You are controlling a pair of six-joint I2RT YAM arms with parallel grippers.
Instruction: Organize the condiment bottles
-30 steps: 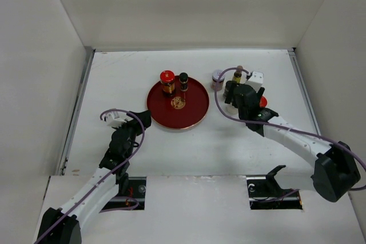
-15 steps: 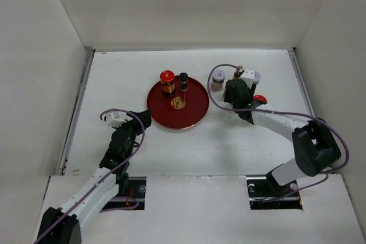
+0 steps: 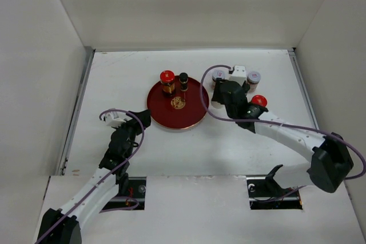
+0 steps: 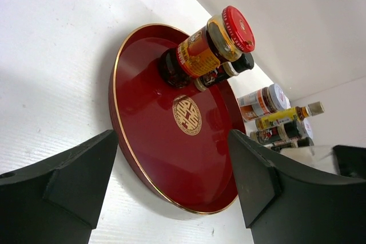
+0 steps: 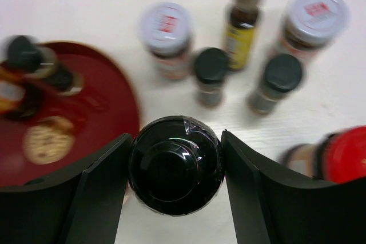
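Observation:
My right gripper (image 3: 221, 93) is shut on a black-capped bottle (image 5: 175, 164), held between the bottle cluster and the round red tray (image 3: 177, 112). In the right wrist view, behind the cap, stand two pale-lidded jars (image 5: 166, 30) (image 5: 315, 16), a slim yellow bottle (image 5: 242, 22), two dark-capped bottles (image 5: 210, 71) (image 5: 279, 79) and a red-lidded jar (image 5: 342, 155). On the tray's far side stand a red-lidded amber jar (image 3: 167, 81) and a dark black-capped bottle (image 3: 183, 79). My left gripper (image 3: 141, 119) is open and empty by the tray's left edge (image 4: 123, 124).
White walls close in the table on the left, back and right. The tray's gold emblem (image 3: 178, 103) lies bare in its middle. The right arm's cable loops over the table between tray and cluster.
My right gripper has closed on the black-capped bottle and moved slightly left. The left arm has not moved.

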